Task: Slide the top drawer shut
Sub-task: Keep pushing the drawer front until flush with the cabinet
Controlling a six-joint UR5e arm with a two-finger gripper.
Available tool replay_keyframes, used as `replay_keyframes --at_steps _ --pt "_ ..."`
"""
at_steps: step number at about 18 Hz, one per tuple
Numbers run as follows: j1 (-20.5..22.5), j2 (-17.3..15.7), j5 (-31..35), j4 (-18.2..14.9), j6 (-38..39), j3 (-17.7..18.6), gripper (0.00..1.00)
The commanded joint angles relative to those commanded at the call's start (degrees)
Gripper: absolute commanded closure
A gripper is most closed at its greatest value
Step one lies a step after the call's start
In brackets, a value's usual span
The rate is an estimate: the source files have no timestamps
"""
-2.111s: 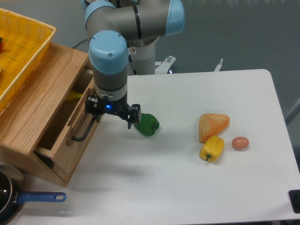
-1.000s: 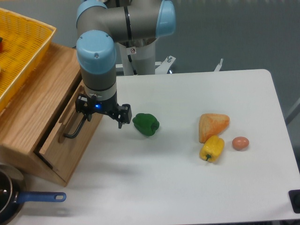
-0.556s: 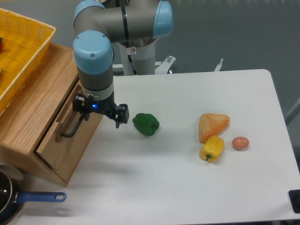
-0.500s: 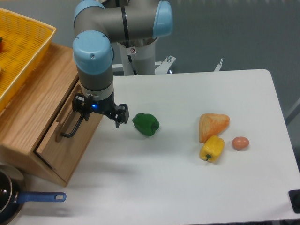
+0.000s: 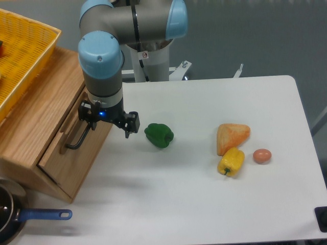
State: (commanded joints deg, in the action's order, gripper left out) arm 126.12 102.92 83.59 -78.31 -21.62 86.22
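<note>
Tool (image 5: pixel 107 124) further left, top drawer (image 5: pixel 76 148) pushed nearly flush

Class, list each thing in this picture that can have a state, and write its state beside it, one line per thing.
Top drawer: pushed almost fully in, front nearly flush with the cabinet.
Gripper: open, at the drawer front by the handle, holding nothing.
Green pepper: lying loose on the table.
Yellow pepper: lying on its side, touching the bread.
Egg: whole, lying loose.
Pan: on the table edge, partly out of view.

Light-oak top drawer (image 5: pixel 76 153), nearly closed
</note>
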Motion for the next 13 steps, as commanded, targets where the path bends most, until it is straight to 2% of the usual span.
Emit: replay_keyframes --at_steps 13 --pt "0.35 -0.35 -0.01 0.00 0.00 0.35 0.00"
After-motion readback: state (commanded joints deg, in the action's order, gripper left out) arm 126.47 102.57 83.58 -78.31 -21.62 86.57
